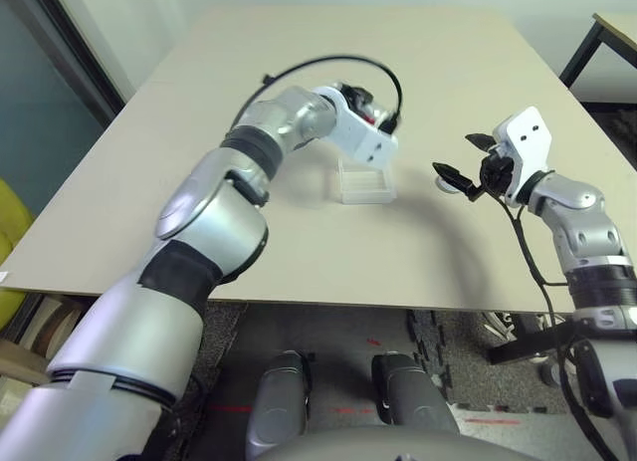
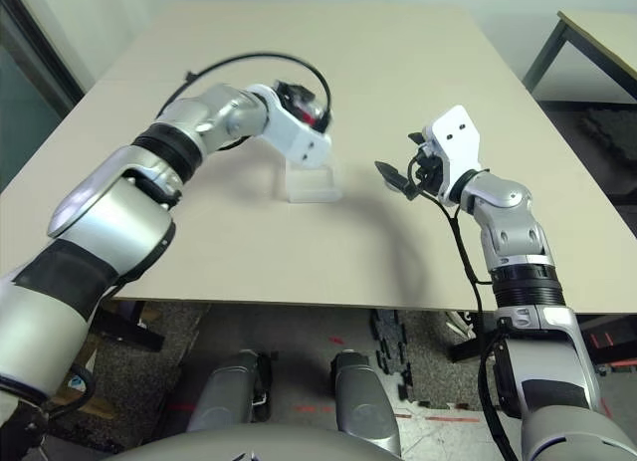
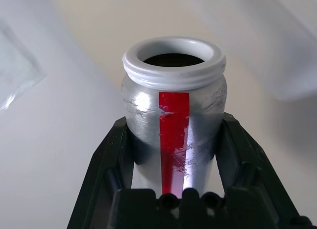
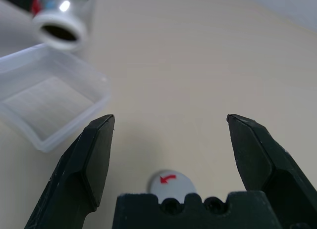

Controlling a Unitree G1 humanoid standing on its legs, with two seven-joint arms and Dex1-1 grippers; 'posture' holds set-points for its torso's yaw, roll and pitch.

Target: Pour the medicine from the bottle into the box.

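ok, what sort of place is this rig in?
Probably a robotics lab: a long light table spans the room, a cable hangs off the robot's right arm, and a second table stands beyond.

From here I see the left gripper (image 3: 173, 150), clamped on the bottle (image 3: 173, 120), filling the space over the clear box (image 1: 366, 187). The cap (image 4: 172, 187) sits near the right gripper (image 4: 171, 140). Beyond both arms, the far tabletop (image 1: 328, 33) lies open for passing.
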